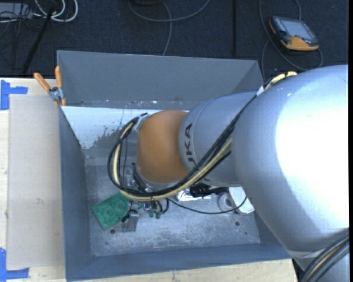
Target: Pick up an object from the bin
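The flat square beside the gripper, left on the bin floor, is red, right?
No: the flat square is green, not red. It does lie beside the gripper, left on the bin floor, as the camera view shows.

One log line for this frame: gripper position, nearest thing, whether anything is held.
gripper: low in bin, near the floor | nearest: green flat square, just left of it in view | held: cannot tell

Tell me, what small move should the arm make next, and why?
Probably a small shift toward the view's left. The gripper sits low at the right edge of the flat green piece, not centred over it, so a nudge that way looks sensible before closing.
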`<state>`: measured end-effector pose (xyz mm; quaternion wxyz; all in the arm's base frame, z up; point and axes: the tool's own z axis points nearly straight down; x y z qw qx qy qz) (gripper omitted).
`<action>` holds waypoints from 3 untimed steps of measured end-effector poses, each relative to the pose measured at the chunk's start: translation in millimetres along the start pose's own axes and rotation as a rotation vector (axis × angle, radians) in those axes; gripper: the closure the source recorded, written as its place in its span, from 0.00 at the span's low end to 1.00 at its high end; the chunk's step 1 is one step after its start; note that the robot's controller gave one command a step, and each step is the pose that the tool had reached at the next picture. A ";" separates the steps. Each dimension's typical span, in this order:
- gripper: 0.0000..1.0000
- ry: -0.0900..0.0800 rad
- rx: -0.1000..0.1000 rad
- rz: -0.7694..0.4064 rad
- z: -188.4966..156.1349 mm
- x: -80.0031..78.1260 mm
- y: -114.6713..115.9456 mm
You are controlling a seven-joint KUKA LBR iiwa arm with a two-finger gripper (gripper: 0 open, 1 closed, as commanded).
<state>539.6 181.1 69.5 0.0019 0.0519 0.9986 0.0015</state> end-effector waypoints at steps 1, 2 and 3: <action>1.00 -0.002 0.000 0.004 -2.9 -0.5 -1.8; 1.00 -0.002 0.000 -0.083 -126.5 34.5 8.2; 1.00 -0.002 0.001 -0.472 -192.1 15.7 29.3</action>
